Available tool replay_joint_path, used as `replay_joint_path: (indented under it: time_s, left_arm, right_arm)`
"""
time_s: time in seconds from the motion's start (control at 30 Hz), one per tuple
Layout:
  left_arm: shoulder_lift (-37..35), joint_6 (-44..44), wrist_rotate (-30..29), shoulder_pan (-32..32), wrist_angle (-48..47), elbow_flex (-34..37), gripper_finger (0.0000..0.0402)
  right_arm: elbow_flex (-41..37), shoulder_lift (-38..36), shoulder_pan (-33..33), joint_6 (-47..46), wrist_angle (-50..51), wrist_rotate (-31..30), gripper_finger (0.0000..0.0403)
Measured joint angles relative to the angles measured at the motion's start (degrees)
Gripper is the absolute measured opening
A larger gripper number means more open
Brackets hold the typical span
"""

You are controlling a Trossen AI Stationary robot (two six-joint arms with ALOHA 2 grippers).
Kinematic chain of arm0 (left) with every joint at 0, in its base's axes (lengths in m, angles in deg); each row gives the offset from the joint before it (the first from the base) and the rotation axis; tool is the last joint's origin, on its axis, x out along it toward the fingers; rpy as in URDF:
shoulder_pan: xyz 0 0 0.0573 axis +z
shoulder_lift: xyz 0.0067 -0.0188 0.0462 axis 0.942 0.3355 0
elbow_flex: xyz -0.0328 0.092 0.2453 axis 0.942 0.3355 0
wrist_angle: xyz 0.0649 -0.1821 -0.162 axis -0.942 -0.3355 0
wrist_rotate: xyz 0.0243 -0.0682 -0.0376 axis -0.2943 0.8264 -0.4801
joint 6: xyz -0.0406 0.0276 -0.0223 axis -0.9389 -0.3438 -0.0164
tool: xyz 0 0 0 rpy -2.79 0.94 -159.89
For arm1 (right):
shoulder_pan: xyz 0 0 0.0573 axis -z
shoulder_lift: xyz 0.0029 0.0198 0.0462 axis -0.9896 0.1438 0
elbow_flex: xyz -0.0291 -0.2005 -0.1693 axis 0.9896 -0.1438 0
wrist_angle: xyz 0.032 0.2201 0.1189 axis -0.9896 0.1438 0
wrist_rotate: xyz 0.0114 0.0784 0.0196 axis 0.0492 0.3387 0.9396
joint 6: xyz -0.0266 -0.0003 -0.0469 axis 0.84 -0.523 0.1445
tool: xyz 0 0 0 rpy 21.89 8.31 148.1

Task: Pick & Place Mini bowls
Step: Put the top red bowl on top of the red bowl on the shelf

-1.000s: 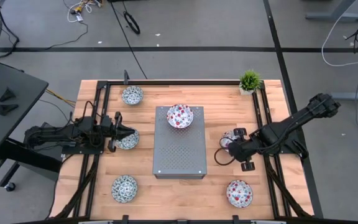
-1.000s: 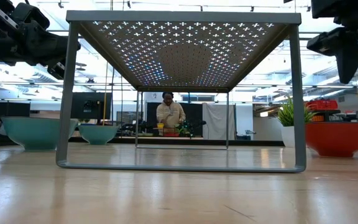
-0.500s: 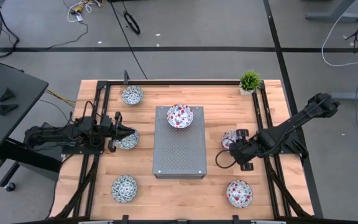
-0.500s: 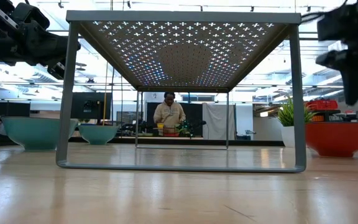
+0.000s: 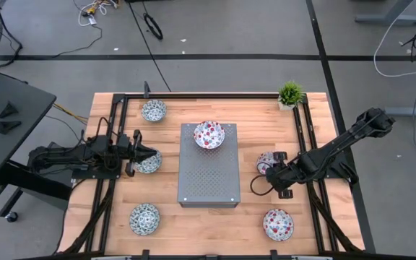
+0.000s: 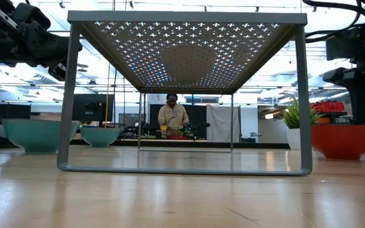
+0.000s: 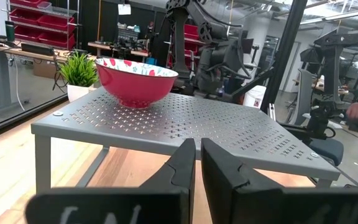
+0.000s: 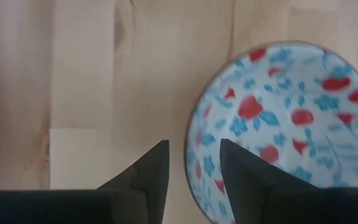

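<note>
Right gripper [image 8: 191, 163], jaws slightly apart, poised over red bowl [image 8: 278, 127] rim: straddle rim before closing; left gripper [image 7: 197, 165] together, idle.

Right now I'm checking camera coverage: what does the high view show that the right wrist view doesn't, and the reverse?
Only the high view shows the grey stand carrying a red-patterned bowl, the blue-green bowls, the potted plant and the left gripper. Only the right wrist view shows the right gripper open, its fingers straddling a rim. Both show the red-patterned bowl beside the stand.
</note>
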Motion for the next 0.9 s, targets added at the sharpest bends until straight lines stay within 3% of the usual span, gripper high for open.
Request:
replay_joint_path:
  time_s: [0.67,0.9]
  left_arm:
    - [0.0,0.0,0.0,0.0,0.0,0.0,0.0032]
    - [0.0,0.0,0.0,0.0,0.0,0.0,0.0032]
  right_arm:
    - [-4.6,0.0,0.0,1.3,-5.0,0.0,0.0142]
    - [-4.6,0.0,0.0,1.3,-5.4,0.0,0.0102]
